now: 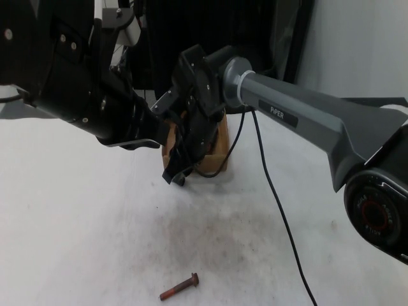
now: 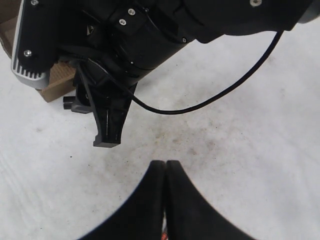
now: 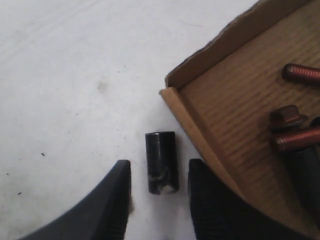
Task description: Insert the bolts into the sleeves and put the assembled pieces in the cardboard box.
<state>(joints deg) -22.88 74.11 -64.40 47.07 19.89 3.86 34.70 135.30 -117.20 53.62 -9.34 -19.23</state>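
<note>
High view: one bolt lies on the desk, well apart from the cardboard box; the right claw hangs low beside that box.
Left wrist view: the left claw has its fingertips pressed together.
Right wrist view: the right claw is spread around a sleeve lying just beside the box wall.
Risk: the box-side finger may catch the wall and shove the box, or the sleeve may roll free.

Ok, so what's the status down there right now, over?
Right gripper open, astride black sleeve lying beside cardboard box. Left gripper shut over bench. One bolt loose on bench. Nothing blocking sleeve.
</note>
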